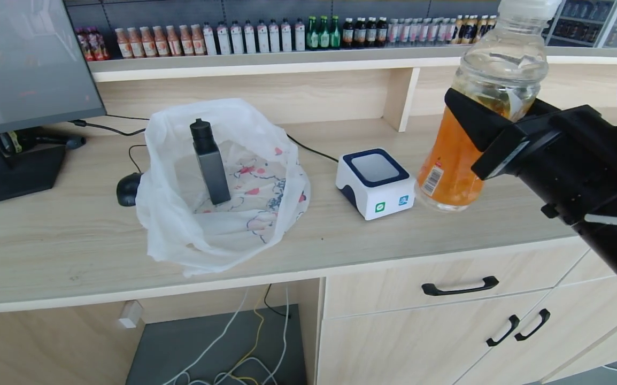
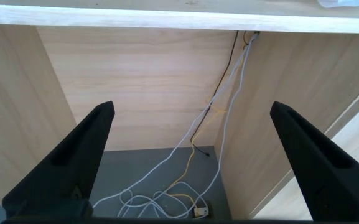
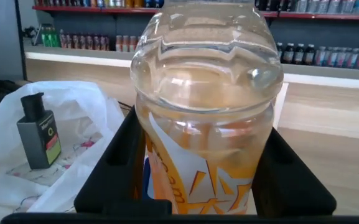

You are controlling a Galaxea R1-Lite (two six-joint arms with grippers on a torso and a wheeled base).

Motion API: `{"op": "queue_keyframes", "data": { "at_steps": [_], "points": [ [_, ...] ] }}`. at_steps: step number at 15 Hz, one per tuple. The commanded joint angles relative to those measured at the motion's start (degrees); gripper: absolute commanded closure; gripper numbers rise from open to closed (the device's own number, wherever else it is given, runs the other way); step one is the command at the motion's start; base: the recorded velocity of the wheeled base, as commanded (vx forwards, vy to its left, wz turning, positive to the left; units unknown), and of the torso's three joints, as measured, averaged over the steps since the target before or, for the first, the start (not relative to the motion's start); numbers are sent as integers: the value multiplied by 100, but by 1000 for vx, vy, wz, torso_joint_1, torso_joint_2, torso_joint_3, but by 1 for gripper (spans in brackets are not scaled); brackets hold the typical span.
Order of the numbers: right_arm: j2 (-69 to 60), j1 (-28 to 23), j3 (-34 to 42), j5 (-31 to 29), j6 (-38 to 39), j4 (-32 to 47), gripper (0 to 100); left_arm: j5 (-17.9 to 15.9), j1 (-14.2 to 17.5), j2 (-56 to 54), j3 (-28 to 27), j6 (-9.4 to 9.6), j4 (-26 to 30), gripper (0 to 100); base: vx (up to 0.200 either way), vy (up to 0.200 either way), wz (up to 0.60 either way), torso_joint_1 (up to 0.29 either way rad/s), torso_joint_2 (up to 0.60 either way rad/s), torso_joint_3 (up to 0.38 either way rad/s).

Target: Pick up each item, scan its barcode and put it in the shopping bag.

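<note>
An orange drink bottle point(image 1: 466, 139) with a white cap is held tilted above the counter, just right of the white barcode scanner point(image 1: 375, 183); its barcode label faces the scanner. My right gripper point(image 1: 493, 120) is shut on the orange drink bottle point(image 3: 207, 124) around its upper body. The white plastic shopping bag point(image 1: 223, 187) stands open left of the scanner, with a grey bottle point(image 1: 209, 163) upright inside it; the shopping bag point(image 3: 73, 118) and grey bottle point(image 3: 39, 130) also show in the right wrist view. My left gripper point(image 2: 191, 162) hangs open under the counter.
A monitor point(image 1: 25, 59) on a black stand sits at the counter's left, a black mouse point(image 1: 126, 188) beside the bag, cables behind. A raised shelf point(image 1: 265, 59) of bottles runs along the back. Drawers point(image 1: 458, 289) sit below the counter; loose cables point(image 2: 185, 193) lie in the opening underneath.
</note>
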Motion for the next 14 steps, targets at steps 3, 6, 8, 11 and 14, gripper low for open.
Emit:
{"op": "queue_keyframes", "data": {
  "at_steps": [3,6,8,11,14],
  "points": [
    [504,7,-1254,-36,-905,726,100,1,2,-2,0,-1,-2,0,0,0,0,0,0,0],
    [566,7,-1940,-36,-1854,1350,100,1,2,-2,0,-1,-2,0,0,0,0,0,0,0],
    [662,165,-2098,-54,-2276,1394,100,1,2,-2,0,-1,-2,0,0,0,0,0,0,0],
    [838,297,-2388,-1,-2935,1394,100,1,2,-2,0,-1,-11,0,0,0,0,0,0,0],
    [1031,332,-2485,729,-3497,1385,100,1,2,-2,0,-1,-2,0,0,0,0,0,0,0]
  ]
}}
